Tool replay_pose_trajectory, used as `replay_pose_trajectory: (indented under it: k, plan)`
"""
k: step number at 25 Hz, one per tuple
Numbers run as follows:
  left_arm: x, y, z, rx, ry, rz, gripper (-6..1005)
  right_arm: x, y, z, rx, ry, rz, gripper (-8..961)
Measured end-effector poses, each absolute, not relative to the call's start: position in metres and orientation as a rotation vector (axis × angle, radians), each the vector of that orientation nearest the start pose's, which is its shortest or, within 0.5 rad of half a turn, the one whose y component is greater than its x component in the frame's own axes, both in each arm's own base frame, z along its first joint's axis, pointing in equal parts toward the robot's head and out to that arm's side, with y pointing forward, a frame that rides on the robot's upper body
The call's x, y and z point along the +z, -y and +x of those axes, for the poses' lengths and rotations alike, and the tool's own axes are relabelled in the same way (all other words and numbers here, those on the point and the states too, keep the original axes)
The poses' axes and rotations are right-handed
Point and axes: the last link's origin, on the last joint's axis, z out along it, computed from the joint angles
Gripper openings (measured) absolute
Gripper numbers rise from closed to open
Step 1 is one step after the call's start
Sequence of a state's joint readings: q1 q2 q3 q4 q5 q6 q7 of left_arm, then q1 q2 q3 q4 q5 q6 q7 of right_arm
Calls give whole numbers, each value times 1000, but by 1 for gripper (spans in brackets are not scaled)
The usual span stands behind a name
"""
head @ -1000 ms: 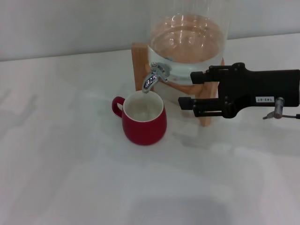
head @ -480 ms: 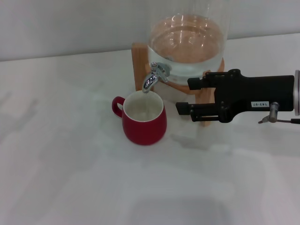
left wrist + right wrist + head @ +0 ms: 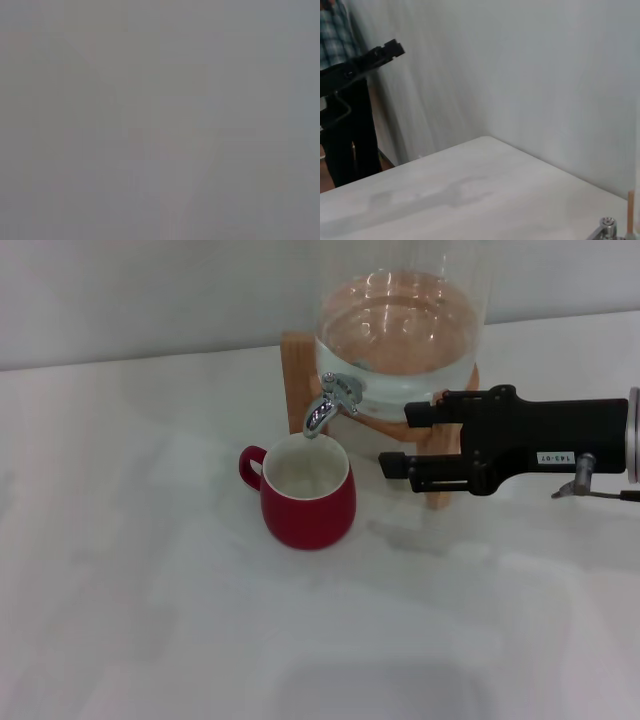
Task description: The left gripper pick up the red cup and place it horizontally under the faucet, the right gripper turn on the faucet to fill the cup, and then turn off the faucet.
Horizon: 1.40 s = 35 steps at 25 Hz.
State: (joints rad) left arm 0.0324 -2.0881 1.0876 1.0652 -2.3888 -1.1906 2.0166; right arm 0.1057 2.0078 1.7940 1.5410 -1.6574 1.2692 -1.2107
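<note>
While the red cup [image 3: 308,491] stands upright under the faucet [image 3: 331,402], I see my right gripper [image 3: 395,442] just to the faucet's right, fingers apart, pointing at it. The left gripper is seen only in the right wrist view.

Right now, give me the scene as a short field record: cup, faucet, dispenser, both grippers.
red cup: upright on the white table, handle toward the robot's left, inside looks empty
faucet: spout right above the cup's rim, no water stream visible
dispenser: clear glass on a wooden stand, holds water
right gripper: open, beside the cup on the robot's right, fingers pointing toward the faucet, not touching it
left gripper: away from the table, seen only in the right wrist view
</note>
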Motion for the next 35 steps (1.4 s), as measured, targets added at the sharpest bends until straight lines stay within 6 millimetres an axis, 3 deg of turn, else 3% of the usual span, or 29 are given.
replay_pose_trajectory:
  k: [7,16,35]
  plan:
    - [134,-276,-296,-1131,443,-1650,880,50,-296,182,633,-507,-2626,722]
    - [134,-279,-295,-1130,445,-1650,880,22,-291,166,647,-439,-2740,722]
    - [134,-276,-298,-1124,454,-1648,881,6,-304,161,699,-465,-2638,721]
